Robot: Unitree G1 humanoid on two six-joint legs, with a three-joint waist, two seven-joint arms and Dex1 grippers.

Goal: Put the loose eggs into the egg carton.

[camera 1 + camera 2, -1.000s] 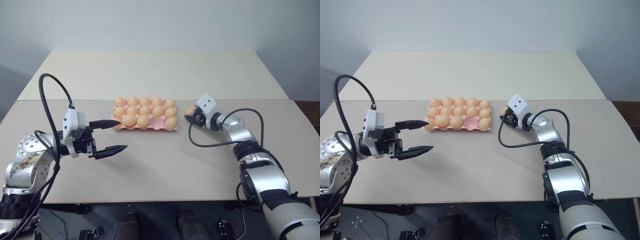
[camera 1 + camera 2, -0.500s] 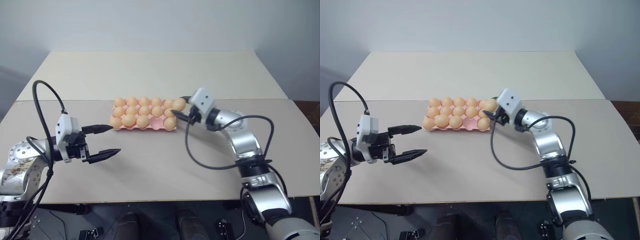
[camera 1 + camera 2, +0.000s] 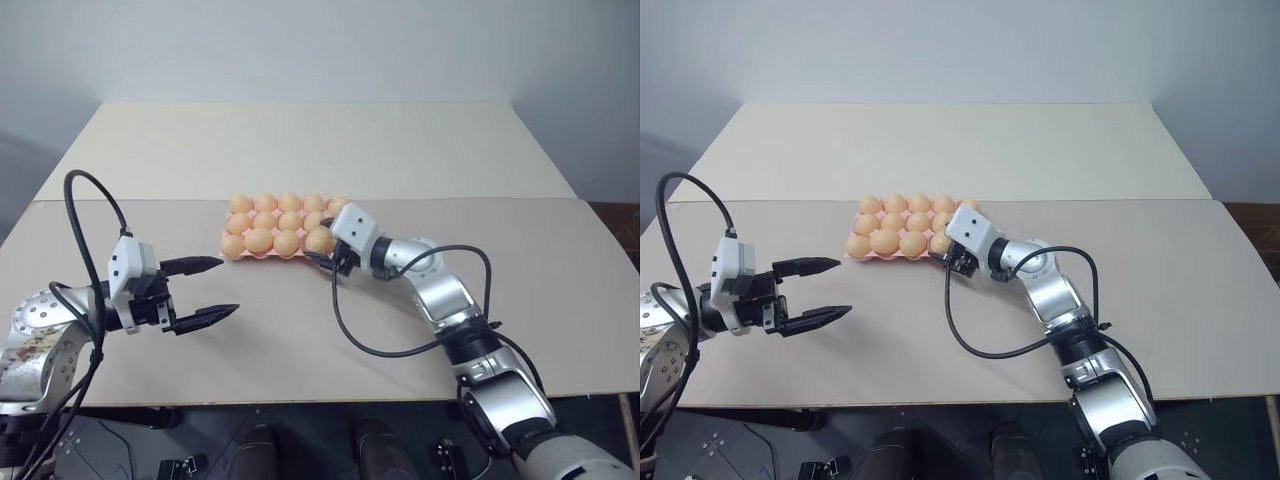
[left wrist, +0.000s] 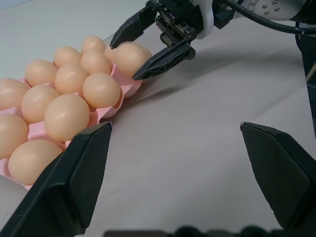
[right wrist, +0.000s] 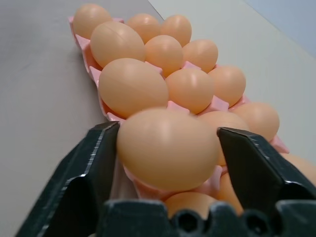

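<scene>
No legible text, label, brand, number or sign appears on any surface in these views.

We see light orange-tan eggs [image 3: 259, 239] in a pink moulded egg carton [image 3: 242, 255], plain and unpatterned. The desk [image 3: 300, 330] is pale beige. Both the left pincer [image 3: 212, 290] and right pincer [image 3: 327, 264] are black, on silver arms with white wrist blocks.

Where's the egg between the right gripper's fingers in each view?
Left eye view: egg in the egg carton's near row, at the right gripper's tip.
Right eye view: same.
Left wrist view: between the right gripper's spread fingers.
Right wrist view: close up between its fingers.
Shared landmark: the pink carton.
</scene>
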